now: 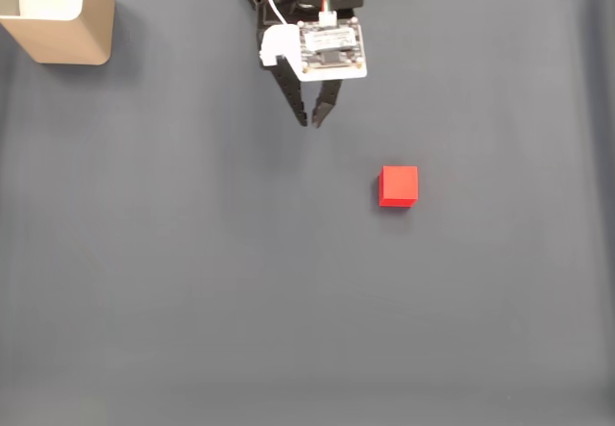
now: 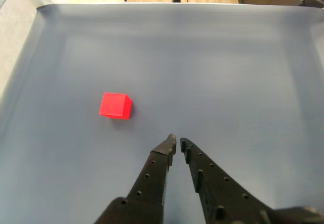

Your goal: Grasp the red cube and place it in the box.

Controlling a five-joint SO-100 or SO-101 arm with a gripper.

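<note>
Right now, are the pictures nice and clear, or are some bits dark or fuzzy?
In the fixed view the light is even, the red cube is sharp with a thin shadow at its lower edge, and the box is cut off by the frame's corner. In the wrist view the cube is clear, the gripper looks slightly soft up close, and the mat's edges look darker than its middle.

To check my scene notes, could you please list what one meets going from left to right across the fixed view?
The box at the top left → the end effector, nearly closed and holding nothing → the red cube, all over the dark mat.
</note>
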